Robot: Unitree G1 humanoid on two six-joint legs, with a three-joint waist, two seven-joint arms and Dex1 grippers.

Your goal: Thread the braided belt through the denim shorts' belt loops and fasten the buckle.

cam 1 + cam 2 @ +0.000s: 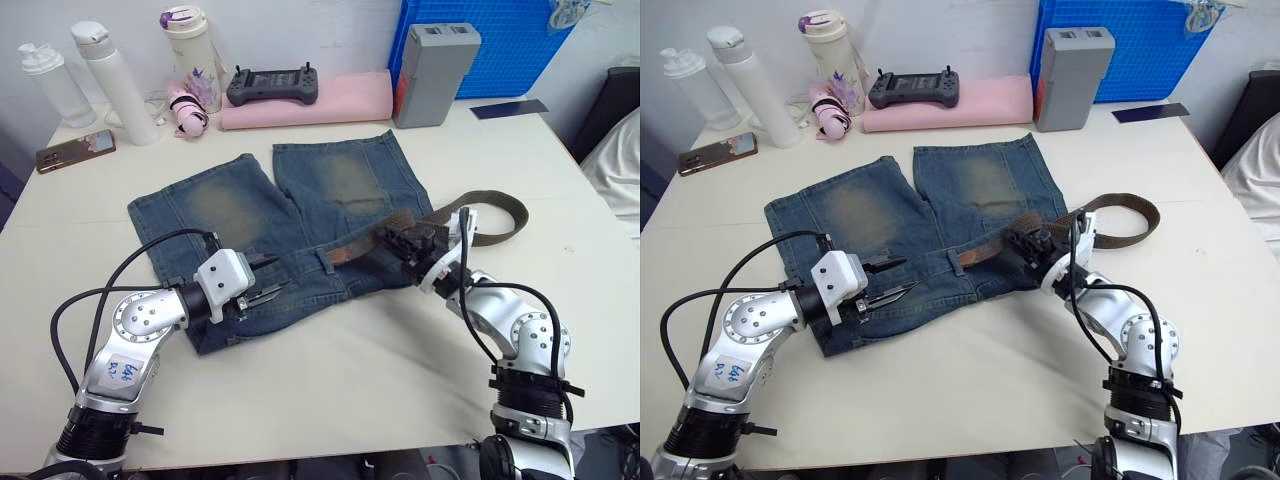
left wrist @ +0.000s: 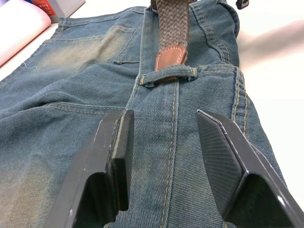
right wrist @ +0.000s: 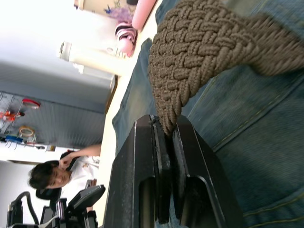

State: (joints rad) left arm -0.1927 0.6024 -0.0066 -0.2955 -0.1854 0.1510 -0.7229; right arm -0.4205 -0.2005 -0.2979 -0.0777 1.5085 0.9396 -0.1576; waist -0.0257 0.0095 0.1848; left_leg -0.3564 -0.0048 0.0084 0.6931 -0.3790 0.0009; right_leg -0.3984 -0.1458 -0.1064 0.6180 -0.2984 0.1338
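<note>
My right gripper pinches the belt over the shorts. My left gripper gapes, the belt's leather tip just ahead at a belt loop.

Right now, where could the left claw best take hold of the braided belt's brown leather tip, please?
Probably the rounded brown leather tip where it meets the blue denim belt loop, approached along the waistband by the open left claw: the tip lies flat, pointing at it.

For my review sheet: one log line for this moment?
right end effector shut on braided belt | left end effector open over denim shorts | belt tip at belt loop
</note>
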